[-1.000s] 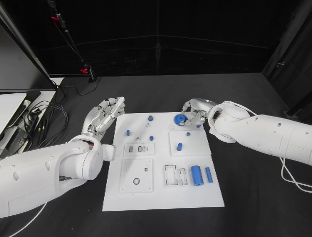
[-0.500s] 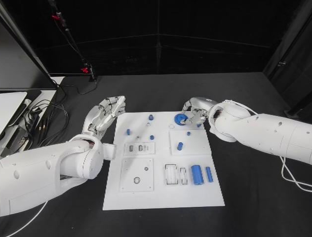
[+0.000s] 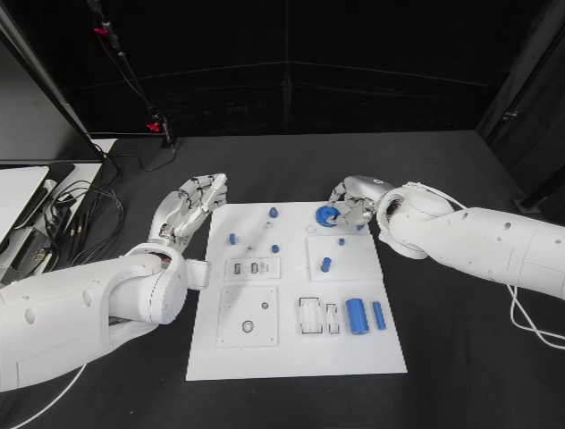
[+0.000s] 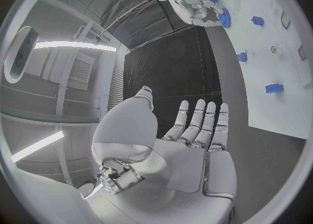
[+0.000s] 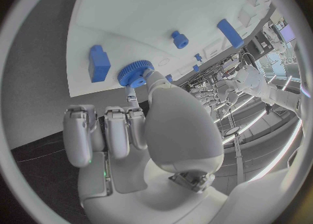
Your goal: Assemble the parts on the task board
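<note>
Gear [image 3: 325, 214] — blue, toothed — sits at the far right corner of the task board [image 3: 296, 353], partly hidden by the right hand [image 3: 351, 202], whose thumb and a fingertip pinch it. Left hand [image 3: 189, 206] hovers off the board's far left edge — fingers straight, slightly apart, empty.

Task board [image 3: 296, 349] smooth matt white plastic, blue gear [image 3: 326, 215] matt ridged plastic, counter [image 3: 463, 357] matt black, right robot hand [image 3: 351, 202] satin silver metal look, arms [image 3: 489, 246] glossy white plastic shells
</note>
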